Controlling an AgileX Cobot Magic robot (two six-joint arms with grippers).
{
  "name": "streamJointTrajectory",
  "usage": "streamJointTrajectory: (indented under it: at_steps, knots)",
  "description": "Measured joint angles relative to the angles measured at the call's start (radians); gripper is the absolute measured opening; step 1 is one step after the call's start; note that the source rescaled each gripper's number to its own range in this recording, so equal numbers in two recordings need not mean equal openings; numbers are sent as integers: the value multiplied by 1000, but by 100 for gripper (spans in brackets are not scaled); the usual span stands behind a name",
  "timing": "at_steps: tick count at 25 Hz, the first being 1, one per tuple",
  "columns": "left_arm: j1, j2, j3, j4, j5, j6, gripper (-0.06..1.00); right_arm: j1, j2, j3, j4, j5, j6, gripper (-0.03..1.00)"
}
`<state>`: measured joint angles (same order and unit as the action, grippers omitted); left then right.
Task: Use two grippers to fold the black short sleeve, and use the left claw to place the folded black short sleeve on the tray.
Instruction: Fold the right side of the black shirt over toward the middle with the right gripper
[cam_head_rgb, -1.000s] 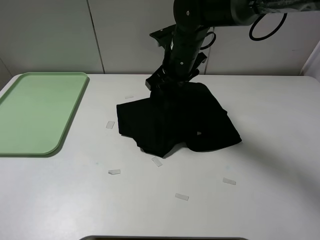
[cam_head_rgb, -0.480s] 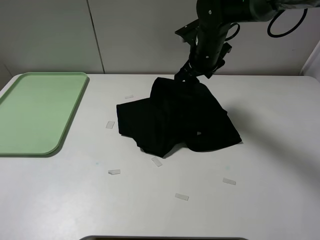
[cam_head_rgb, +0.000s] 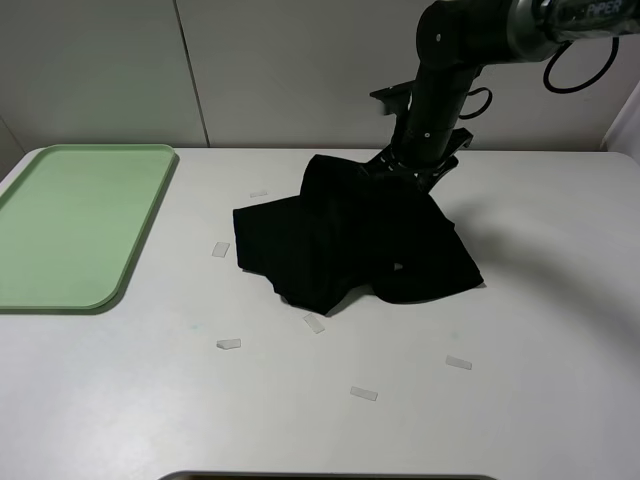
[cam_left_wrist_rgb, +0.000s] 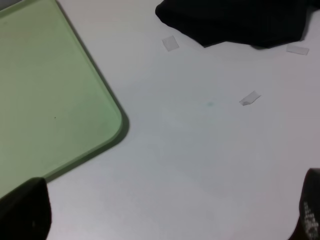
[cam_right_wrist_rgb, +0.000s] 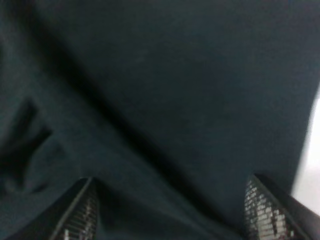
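While the black short sleeve is lying in a crumpled, partly doubled-over heap near the middle of the white bench, the right end effector is hanging at the garment's far edge, at the end of a dark arm that is reaching in from the upper right of the exterior high view. In the right wrist view this end effector is showing its two ribbed fingers spread wide, with nothing pinched between them and black cloth filling nearly the whole frame beneath. Whether the fingers are touching the cloth is not something the pictures are settling. The left end effector is appearing only in its own wrist view, where its two dark fingertips are standing far apart at the frame's corners, gripping nothing, and hovering over bare bench just beside the rounded near corner of the green tray. The tray is sitting at the left side of the bench, carrying nothing, well apart from the garment. One edge of the black cloth is showing in the left wrist view, away from the fingers. Several small pale strips are lying scattered on the bench around the heap: one between garment and tray, one just beside the near edge of the cloth, and others nearer the front. Three of them are also showing in the left wrist view.
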<state>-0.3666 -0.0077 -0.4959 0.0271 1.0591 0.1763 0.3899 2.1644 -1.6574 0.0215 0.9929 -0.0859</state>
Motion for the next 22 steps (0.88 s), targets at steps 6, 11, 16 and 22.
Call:
streamJointTrajectory:
  at_steps: [6, 11, 16, 22]
  knots:
    - [0, 0, 0, 0, 0, 0, 100, 38, 16, 2, 114, 89, -58, 67]
    - [0, 0, 0, 0, 0, 0, 100, 91, 16, 2, 175, 119, -61, 40]
    - [0, 0, 0, 0, 1, 0, 100, 130, 16, 1, 252, 120, -61, 18]
    - [0, 0, 0, 0, 1, 0, 100, 151, 16, -32, 289, 122, -61, 15]
